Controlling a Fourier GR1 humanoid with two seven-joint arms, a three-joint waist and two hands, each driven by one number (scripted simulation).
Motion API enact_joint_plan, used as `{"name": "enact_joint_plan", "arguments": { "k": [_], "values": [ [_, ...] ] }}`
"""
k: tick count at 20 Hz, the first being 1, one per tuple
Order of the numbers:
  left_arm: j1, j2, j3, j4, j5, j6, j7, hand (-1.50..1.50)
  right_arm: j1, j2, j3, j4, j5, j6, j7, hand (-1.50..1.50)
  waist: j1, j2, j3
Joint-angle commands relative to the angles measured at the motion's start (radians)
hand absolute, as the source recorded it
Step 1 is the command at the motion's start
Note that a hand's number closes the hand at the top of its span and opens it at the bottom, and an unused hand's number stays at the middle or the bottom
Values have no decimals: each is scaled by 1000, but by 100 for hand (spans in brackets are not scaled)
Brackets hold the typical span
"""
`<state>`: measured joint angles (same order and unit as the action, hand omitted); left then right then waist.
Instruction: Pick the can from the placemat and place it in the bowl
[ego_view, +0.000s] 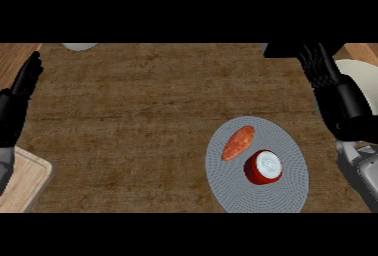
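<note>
A red can (263, 167) with a white top lies on the round grey placemat (284, 197) at the lower right. Beside it on the mat rests an orange, elongated vegetable (238, 142). My right hand (319, 62) is raised at the upper right, well beyond the mat, fingers stretched out and holding nothing. Behind that hand, a cream bowl (359, 75) shows partly at the right edge. My left hand (23, 85) rests open at the left edge, fingers up.
A light wooden board (26, 182) fills the lower left corner. A pale round object (80, 46) peeks in at the top edge. The brown counter (133, 125) spreads between the two arms.
</note>
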<state>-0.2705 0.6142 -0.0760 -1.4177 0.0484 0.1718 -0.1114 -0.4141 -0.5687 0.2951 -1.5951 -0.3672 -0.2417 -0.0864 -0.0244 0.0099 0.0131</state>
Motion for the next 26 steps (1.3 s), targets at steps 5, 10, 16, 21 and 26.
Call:
{"name": "enact_joint_plan", "arguments": {
  "k": [5, 10, 16, 21, 26],
  "values": [
    [65, -189, 58, -39, 246, -42, 20, 0, 199, 132, -120, 80, -41, -328, 147, -150, -4, -19, -17],
    [90, -256, 60, -49, 329, -63, 43, 0, 385, 77, -107, 262, 135, -608, 277, -150, -34, -17, -21],
    [123, -232, 90, -129, 408, -136, 78, 0, 372, -26, 37, 174, 417, -848, 495, -150, 35, -13, -19],
    [119, -260, 64, -131, 393, -118, 90, 0, 350, -229, 132, 120, 421, -532, 819, -150, 44, -10, -22],
    [84, -268, 39, -127, 391, -130, 104, 0, 316, -305, 234, 38, 246, -156, 1007, -150, 77, 3, -22]
  ]
}}
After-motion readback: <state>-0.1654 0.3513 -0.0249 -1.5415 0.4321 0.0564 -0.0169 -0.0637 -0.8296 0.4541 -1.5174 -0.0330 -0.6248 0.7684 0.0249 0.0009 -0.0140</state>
